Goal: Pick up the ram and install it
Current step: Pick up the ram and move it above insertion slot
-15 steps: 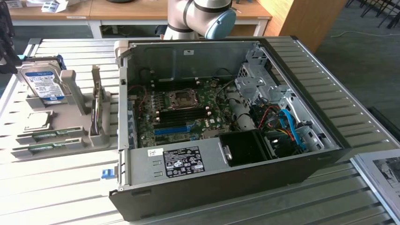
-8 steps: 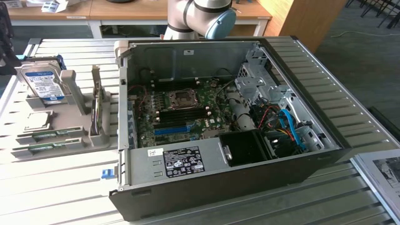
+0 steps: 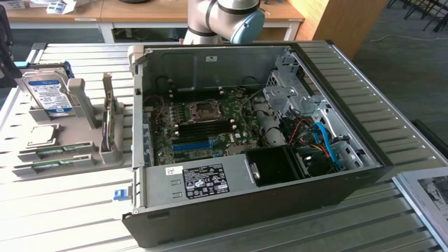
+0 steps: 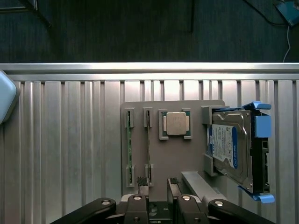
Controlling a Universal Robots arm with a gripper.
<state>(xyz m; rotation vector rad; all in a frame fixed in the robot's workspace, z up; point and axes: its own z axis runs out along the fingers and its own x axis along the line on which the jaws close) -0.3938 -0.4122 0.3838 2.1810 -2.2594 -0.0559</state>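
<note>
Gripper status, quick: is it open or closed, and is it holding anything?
Gripper: open, holding nothing, over the tray.

"What stands on the slatted metal table (image 3: 63, 210)?"

"An open computer case (image 3: 336, 194), with its motherboard (image 3: 210, 128) uncovered. In the exterior view, a grey holder (image 3: 84, 136) lies at nine o'clock from the case."

"What's in the holder?"

"A hard drive (image 3: 48, 94) stands on edge at the holder's eleven o'clock corner. A square silver processor (image 3: 43, 135) lies flat at six o'clock from the drive."

"And inside the case?"

"Blue cables (image 3: 326, 142) at three o'clock from the motherboard, and a labelled power supply (image 3: 203, 181) at six."
</note>
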